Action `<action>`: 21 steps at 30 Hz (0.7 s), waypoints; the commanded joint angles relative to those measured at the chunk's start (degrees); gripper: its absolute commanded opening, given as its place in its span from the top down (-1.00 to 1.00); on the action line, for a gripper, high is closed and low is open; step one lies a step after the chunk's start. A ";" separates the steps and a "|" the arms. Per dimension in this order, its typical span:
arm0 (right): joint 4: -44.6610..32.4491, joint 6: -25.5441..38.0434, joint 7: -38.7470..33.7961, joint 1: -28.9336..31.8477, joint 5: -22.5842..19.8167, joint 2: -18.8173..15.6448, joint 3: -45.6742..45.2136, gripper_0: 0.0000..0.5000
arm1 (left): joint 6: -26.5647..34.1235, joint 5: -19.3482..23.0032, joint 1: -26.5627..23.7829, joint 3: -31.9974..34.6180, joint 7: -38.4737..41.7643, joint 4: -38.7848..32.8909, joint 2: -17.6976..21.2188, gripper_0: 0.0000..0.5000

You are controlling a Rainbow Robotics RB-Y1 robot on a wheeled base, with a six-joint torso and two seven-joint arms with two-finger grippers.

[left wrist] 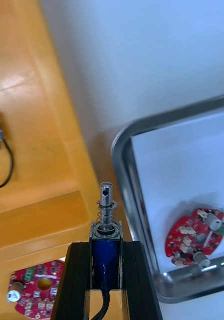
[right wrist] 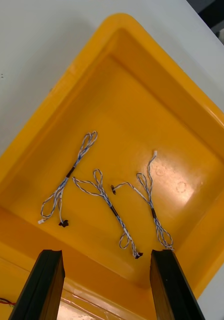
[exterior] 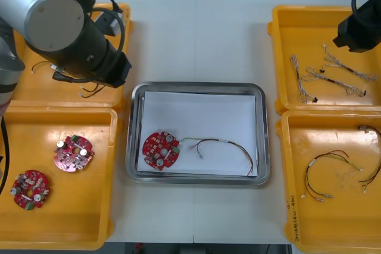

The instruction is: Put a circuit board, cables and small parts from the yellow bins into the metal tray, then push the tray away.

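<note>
Left gripper [left wrist: 106,246] clamps a small metal part [left wrist: 106,210] in its fingers near a corner of the metal tray [exterior: 199,87], which sits mid-surface holding a circuit board [exterior: 161,150] and a cable [exterior: 229,145], while the right gripper [right wrist: 107,254] hangs with fingers spread over blue-and-white cables [right wrist: 104,197] in the far right yellow bin [right wrist: 141,90].

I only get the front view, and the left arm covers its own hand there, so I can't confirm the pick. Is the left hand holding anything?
Observer: Yes. The left hand is shut on a small metal part with a blue body and a sprung pin.
Operator: Is it over the tray yet?
Observer: No. It is beside the left rim of the shiny metal tray, above the edge of the left yellow bins.
Operator: And the right hand's fingers?
Observer: The right hand is open, above three twisted blue and white cables in the far right yellow bin.
</note>
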 commanded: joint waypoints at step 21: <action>25.61 0.18 10.47 -11.99 4.12 -5.18 -4.84 -1.00 | -11.59 0.83 -6.72 -17.16 8.66 12.25 -6.22 1.00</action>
